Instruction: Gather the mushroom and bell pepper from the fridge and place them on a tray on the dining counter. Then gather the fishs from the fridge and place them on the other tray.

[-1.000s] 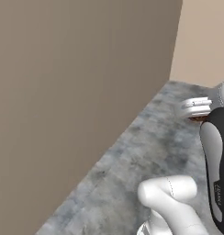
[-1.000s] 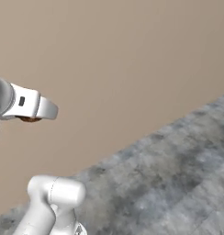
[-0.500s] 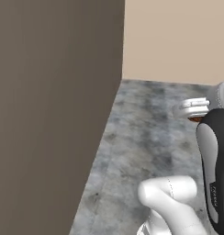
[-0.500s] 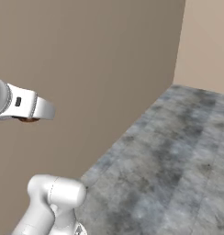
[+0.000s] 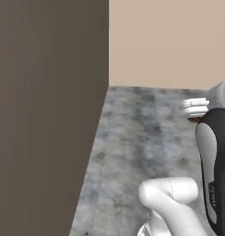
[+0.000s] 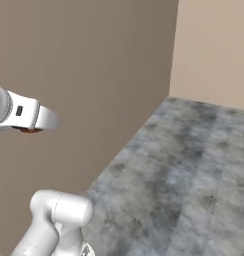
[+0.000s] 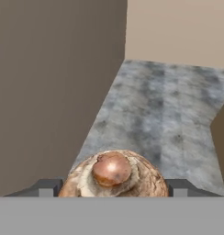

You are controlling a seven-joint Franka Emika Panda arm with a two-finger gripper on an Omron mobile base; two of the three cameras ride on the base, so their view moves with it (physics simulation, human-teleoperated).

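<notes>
The mushroom (image 7: 114,176), a brown cap with a rounded stem stub facing the camera, sits between my gripper's (image 7: 114,189) two dark fingertips (image 7: 48,187) in the hand view, and the gripper is shut on it. In the left base view a brown sliver of the mushroom (image 5: 193,120) peeks out under the raised white hand. The right base view also catches a bit of the mushroom (image 6: 28,130) beneath the hand. The bell pepper, fishs, fridge, trays and dining counter are out of view.
A tall brown-grey panel (image 5: 45,110) stands close on the left, and the same panel (image 6: 84,85) runs along the left of the right base view. A beige wall (image 5: 169,41) lies ahead. Grey mottled floor (image 6: 184,175) stretches forward and right.
The whole scene has slid left in both base views, so the base has moved; the beige wall and more floor have come into view. The arm holds its pose with the mushroom.
</notes>
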